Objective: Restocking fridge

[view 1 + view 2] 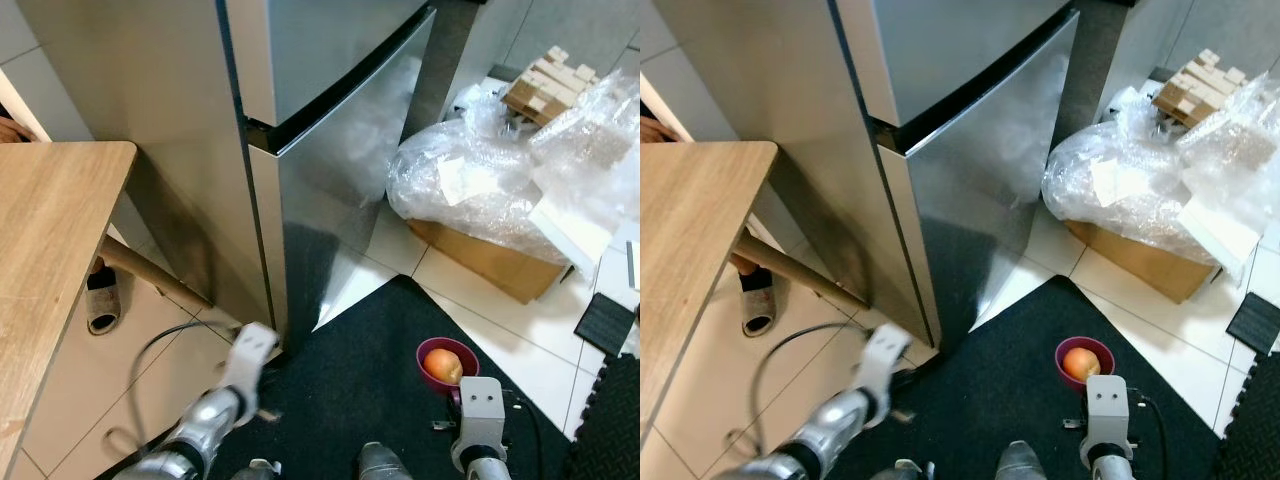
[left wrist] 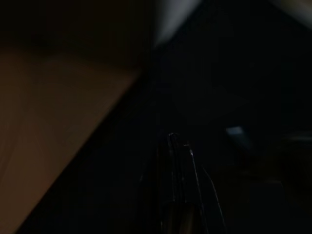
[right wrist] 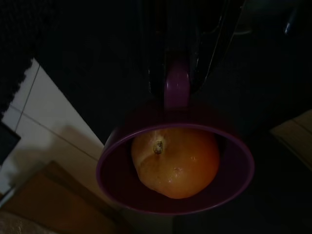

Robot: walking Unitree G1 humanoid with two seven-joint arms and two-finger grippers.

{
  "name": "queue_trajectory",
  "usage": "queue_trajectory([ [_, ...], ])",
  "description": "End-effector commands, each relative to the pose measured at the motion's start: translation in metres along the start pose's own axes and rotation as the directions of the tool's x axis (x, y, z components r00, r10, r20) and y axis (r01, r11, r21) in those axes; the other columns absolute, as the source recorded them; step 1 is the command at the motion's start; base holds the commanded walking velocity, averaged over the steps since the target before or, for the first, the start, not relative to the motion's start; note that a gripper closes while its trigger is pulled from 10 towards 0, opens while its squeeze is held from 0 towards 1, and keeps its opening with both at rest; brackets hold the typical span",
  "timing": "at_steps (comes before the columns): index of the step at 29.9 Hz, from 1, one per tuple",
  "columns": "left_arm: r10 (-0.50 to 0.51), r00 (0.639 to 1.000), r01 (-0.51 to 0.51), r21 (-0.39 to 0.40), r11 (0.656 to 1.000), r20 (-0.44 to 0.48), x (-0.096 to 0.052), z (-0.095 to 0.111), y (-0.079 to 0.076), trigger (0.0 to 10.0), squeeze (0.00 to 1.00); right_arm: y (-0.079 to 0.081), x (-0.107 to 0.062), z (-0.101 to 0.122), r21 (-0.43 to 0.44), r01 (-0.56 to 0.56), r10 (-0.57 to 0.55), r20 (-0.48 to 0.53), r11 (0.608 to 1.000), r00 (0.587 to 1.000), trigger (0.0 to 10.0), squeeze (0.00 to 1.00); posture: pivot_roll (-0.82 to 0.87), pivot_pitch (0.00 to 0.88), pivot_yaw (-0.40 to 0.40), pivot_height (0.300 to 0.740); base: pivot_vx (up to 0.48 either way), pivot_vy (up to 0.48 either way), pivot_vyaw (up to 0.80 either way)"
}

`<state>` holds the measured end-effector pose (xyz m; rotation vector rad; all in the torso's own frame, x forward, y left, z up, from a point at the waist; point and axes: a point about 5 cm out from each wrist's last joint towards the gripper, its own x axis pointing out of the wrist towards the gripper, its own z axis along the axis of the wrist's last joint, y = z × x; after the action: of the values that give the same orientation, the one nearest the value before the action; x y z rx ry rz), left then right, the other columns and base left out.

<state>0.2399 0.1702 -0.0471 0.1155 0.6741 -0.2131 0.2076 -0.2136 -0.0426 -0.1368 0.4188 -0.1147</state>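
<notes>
Now, with the right gripper (image 3: pixel 181 73) pinching the handle of the round purple cup (image 1: pixel 446 362) holding 1 orange fruit (image 1: pixel 442 366), high over the black mat (image 1: pixel 350 380) near the shut tall silver fridge (image 1: pixel 330 150), keep level, open door first; left gripper (image 2: pixel 178 146) fingers too dark to tell.

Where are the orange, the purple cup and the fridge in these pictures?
orange (image 3: pixel 174 162): right wrist view, middle of its skin.
purple cup (image 3: pixel 234 187): right wrist view, its rim, beside the fruit.
fridge (image 1: pixel 330 170): left eye view, its closed lower door.
</notes>
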Motion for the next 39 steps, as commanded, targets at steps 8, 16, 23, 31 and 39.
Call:
queue_trajectory([
  [8,0.213,0.977,-0.214,-0.211,0.954,-0.028,-0.023,-0.044,0.011,10.0,0.00,0.016,0.006,0.001,-0.044,-0.051,0.048,-0.055,0.998,0.997,10.0,0.00,-0.10,0.113,-0.086,0.731,0.000,0.000,0.00],
  [16,0.244,0.970,-0.239,-0.216,0.947,-0.006,-0.019,-0.036,0.007,10.0,0.00,0.015,0.013,0.005,-0.036,-0.007,0.003,-0.098,0.999,0.995,10.0,0.00,-0.08,0.096,-0.083,0.731,0.000,0.000,0.00],
  [23,0.237,0.971,-0.235,-0.210,0.949,-0.015,-0.019,-0.038,0.004,10.0,0.00,0.011,0.011,-0.002,-0.022,0.040,-0.043,-0.152,0.999,0.987,10.0,0.00,-0.09,0.101,-0.047,0.731,0.000,0.000,0.00],
  [31,0.161,0.987,-0.163,-0.145,0.976,-0.021,-0.017,-0.040,-0.008,10.0,0.00,0.014,0.005,-0.010,-0.011,0.054,-0.055,-0.180,0.998,0.982,10.0,0.00,-0.10,0.106,-0.026,0.731,0.000,0.000,-0.68],
  [39,0.128,0.992,-0.127,-0.133,0.983,-0.001,-0.015,-0.036,-0.015,10.0,0.00,0.009,0.003,-0.013,-0.012,0.082,-0.082,-0.186,0.997,0.979,10.0,0.00,-0.11,0.105,-0.006,0.731,0.000,0.000,-0.80],
])
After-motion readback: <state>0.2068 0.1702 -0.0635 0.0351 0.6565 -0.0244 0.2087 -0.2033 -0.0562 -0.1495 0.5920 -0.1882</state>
